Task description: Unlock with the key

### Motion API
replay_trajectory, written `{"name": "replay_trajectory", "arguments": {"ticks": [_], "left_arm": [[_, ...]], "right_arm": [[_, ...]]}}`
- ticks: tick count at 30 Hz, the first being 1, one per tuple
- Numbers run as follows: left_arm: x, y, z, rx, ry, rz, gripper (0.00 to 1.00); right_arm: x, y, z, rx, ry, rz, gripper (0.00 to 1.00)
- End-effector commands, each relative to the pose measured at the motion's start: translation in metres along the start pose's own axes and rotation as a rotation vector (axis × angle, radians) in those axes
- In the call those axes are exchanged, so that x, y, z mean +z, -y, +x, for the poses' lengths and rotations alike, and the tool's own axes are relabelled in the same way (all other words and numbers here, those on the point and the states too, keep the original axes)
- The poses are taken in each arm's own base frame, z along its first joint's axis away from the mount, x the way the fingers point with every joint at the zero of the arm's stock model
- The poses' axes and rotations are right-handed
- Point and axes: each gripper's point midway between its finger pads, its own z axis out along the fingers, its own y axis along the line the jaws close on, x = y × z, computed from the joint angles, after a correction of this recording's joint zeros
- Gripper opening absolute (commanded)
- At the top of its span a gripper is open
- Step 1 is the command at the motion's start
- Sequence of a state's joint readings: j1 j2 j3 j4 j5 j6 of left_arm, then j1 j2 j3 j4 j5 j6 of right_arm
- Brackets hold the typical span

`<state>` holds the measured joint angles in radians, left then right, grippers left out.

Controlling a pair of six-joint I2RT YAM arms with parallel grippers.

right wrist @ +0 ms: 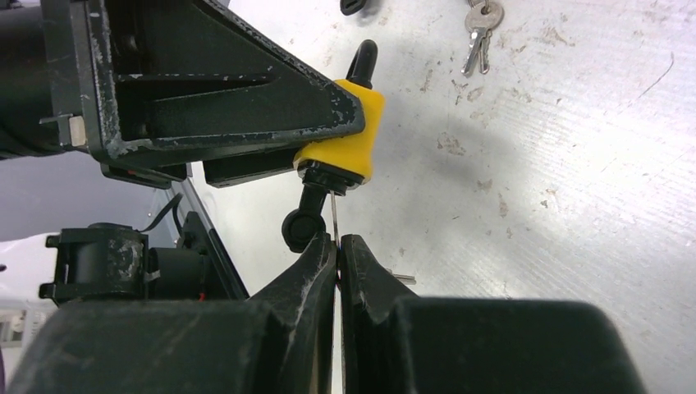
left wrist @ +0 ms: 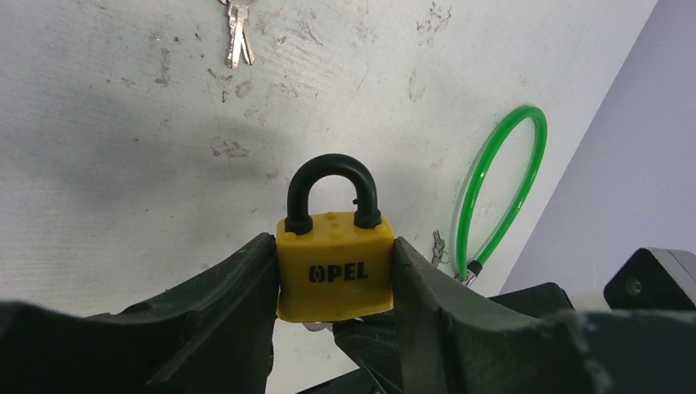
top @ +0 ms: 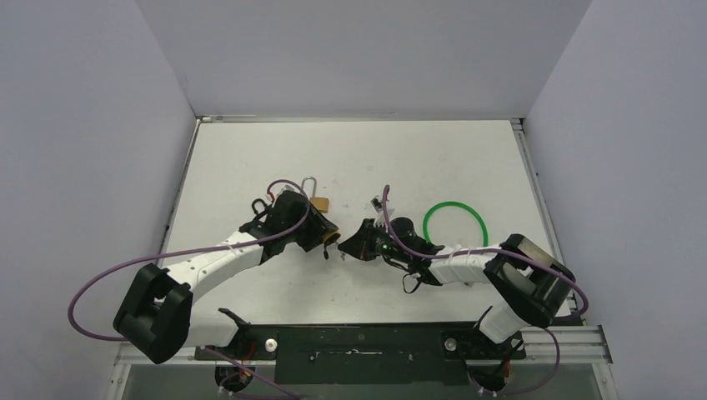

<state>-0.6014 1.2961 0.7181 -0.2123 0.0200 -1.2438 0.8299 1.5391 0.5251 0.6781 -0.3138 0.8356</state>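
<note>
A yellow padlock (left wrist: 335,271) marked OPEL, with a black shackle (left wrist: 331,176), sits upright between the fingers of my left gripper (left wrist: 332,250), which is shut on its body. In the top view the left gripper (top: 325,235) holds it just above the table's middle. My right gripper (right wrist: 337,244) is shut on a thin silver key (right wrist: 335,220). The key's blade runs up into the underside of the yellow padlock (right wrist: 353,139). In the top view the right gripper (top: 352,242) meets the left one tip to tip.
A second, brass padlock (top: 319,202) with a silver shackle lies behind the left gripper. A green cable loop (top: 454,223) lies to the right, with small keys (left wrist: 439,246) by its end. A loose key pair (left wrist: 238,37) lies farther back on the table (top: 417,158).
</note>
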Motion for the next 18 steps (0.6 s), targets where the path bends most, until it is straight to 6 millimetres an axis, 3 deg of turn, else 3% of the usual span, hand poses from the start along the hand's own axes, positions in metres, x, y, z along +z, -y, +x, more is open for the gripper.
{"name": "replay_trajectory", "arguments": {"ticks": [1, 9, 18], "left_arm": [[-0.013, 0.037, -0.001, -0.012, -0.014, 0.152, 0.00], [-0.015, 0.036, 0.002, -0.022, -0.025, 0.163, 0.00], [-0.015, 0.038, 0.005, -0.023, -0.043, 0.181, 0.00]], "right_arm": [[0.012, -0.010, -0.032, 0.088, 0.101, -0.011, 0.00], [0.017, -0.014, -0.051, 0.239, 0.143, 0.005, 0.00], [0.030, -0.009, -0.056, 0.400, 0.105, 0.033, 0.00]]}}
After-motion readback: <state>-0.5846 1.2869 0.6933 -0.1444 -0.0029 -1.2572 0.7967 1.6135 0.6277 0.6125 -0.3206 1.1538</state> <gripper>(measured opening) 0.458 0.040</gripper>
